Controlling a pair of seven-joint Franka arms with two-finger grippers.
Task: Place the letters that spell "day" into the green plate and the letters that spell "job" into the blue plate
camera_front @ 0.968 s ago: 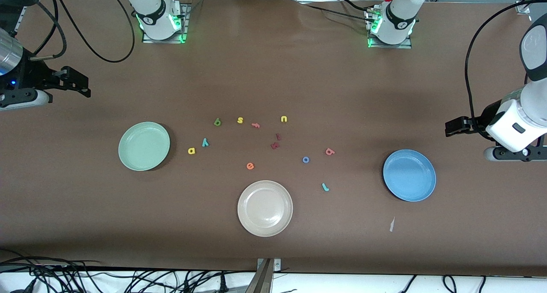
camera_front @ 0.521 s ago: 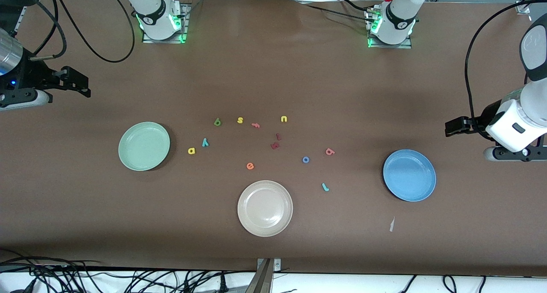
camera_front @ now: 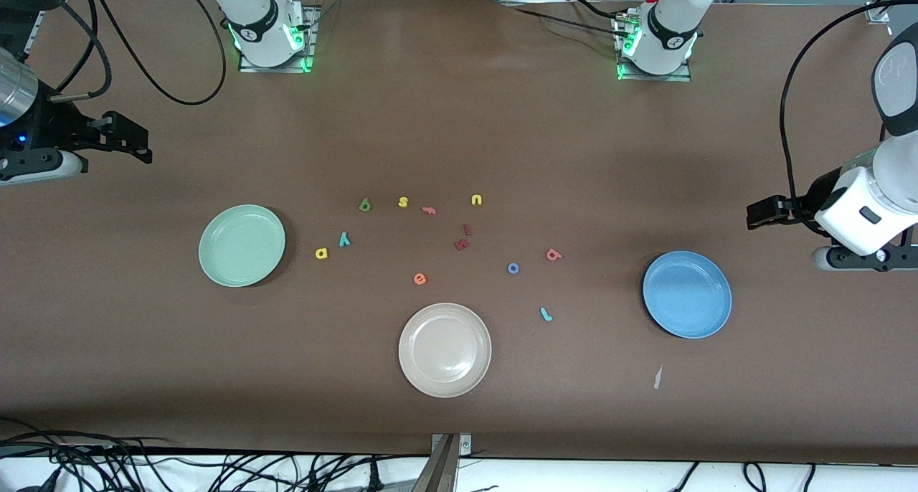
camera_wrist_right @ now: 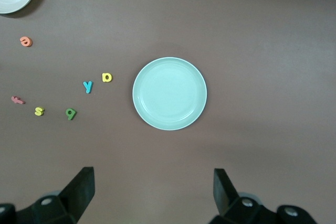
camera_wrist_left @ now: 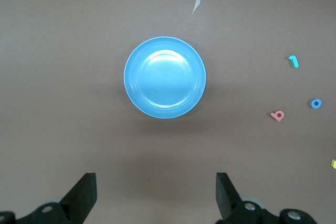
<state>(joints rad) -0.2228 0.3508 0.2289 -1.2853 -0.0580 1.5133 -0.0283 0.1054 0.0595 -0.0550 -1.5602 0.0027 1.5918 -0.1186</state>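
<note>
The pale green plate (camera_front: 242, 245) (camera_wrist_right: 169, 93) lies empty toward the right arm's end. Beside it on the table are the yellow "a" (camera_front: 320, 253), teal "y" (camera_front: 345, 239) and dark green "d" (camera_front: 365, 205). The blue plate (camera_front: 687, 294) (camera_wrist_left: 165, 77) lies empty toward the left arm's end, with the salmon "b" (camera_front: 553, 254), blue "o" (camera_front: 513, 268) and teal "j" (camera_front: 546, 314) beside it. My right gripper (camera_front: 129, 142) (camera_wrist_right: 153, 195) hangs open over bare table at its end. My left gripper (camera_front: 762, 212) (camera_wrist_left: 156, 198) hangs open over bare table at its end.
A beige plate (camera_front: 445, 349) sits empty at mid-table, nearest the front camera. Other loose letters lie among the plates: yellow "s" (camera_front: 403, 202), yellow "u" (camera_front: 476, 200), orange "e" (camera_front: 420, 279), a pink letter (camera_front: 429, 210) and dark red letters (camera_front: 462, 244). A paper scrap (camera_front: 657, 377) lies near the blue plate.
</note>
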